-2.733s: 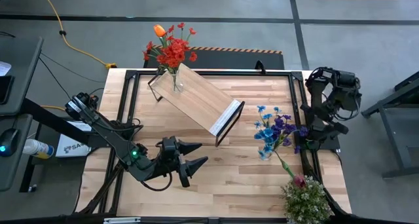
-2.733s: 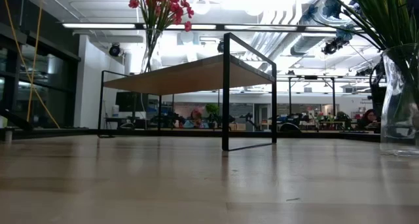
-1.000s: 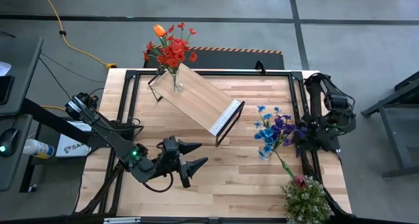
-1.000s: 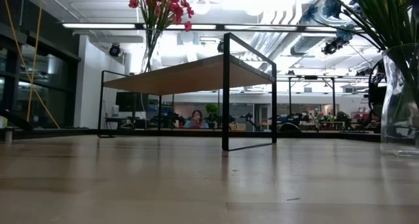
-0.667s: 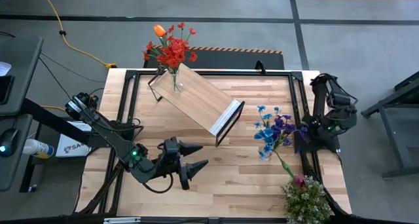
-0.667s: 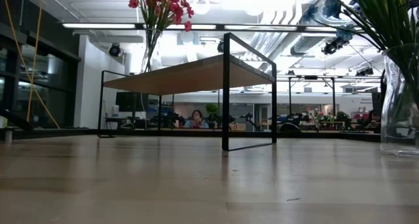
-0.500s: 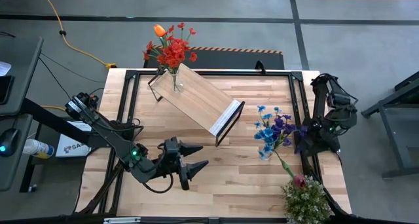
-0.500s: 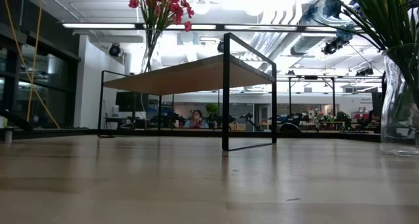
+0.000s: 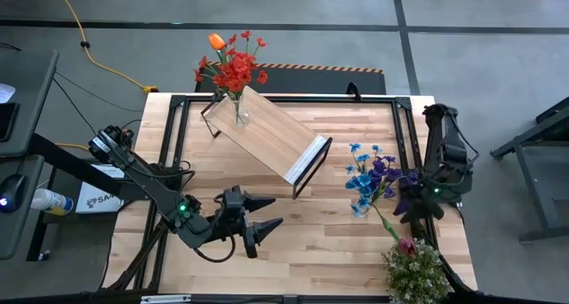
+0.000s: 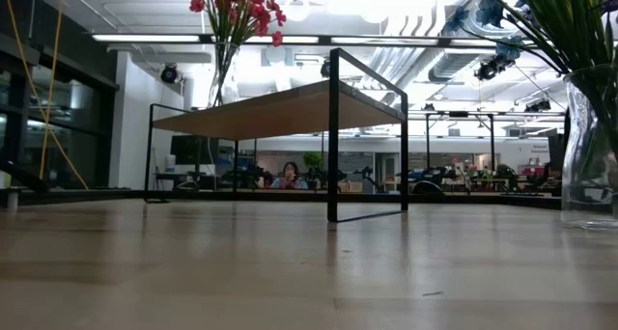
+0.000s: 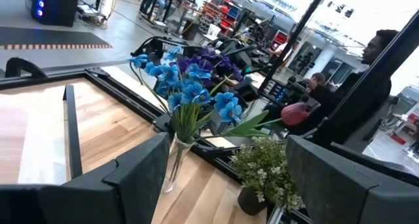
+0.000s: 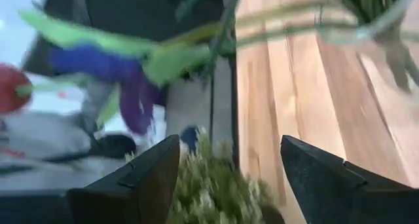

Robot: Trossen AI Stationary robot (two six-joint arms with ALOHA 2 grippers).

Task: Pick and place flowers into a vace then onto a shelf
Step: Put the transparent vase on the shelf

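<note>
Hovering right tool | jaws wide, empty | beside flowers

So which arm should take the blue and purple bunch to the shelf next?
Probably the right. The right gripper hangs open just beside the blue and purple flowers; the left gripper, also open, sits farther off, across the table from them.

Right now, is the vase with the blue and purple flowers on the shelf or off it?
Off it. The vase of blue and purple flowers stands upright on the table, right of the shelf, which carries only the red bouquet's vase.
</note>
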